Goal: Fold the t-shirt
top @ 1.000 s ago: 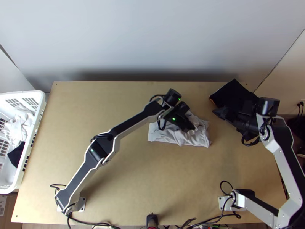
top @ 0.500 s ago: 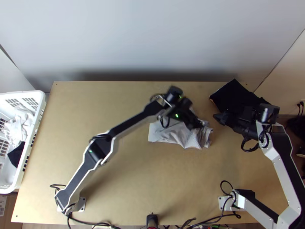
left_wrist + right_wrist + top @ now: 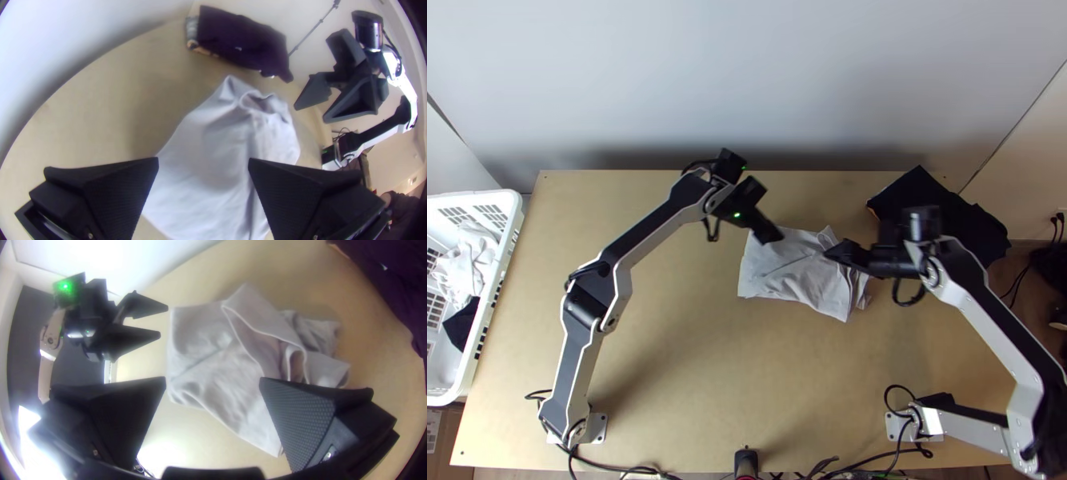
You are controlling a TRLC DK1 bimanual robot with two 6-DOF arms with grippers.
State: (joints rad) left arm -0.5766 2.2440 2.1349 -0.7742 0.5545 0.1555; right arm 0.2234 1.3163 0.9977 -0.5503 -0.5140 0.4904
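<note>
On the counter (image 3: 667, 360), the t-shirt (image 3: 791, 280) lies bunched at one end. Your left fingers (image 3: 115, 191) and right fingers (image 3: 302, 418) are apart; please smooth that end, then grip its corners evenly.

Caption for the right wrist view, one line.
Open right gripper above the rumpled, partly folded light t-shirt; left gripper open beyond.

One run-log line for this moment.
T-shirt: partly folded, rumpled, on table; left gripper: open, by shirt's far edge; right gripper: open, over shirt
</note>
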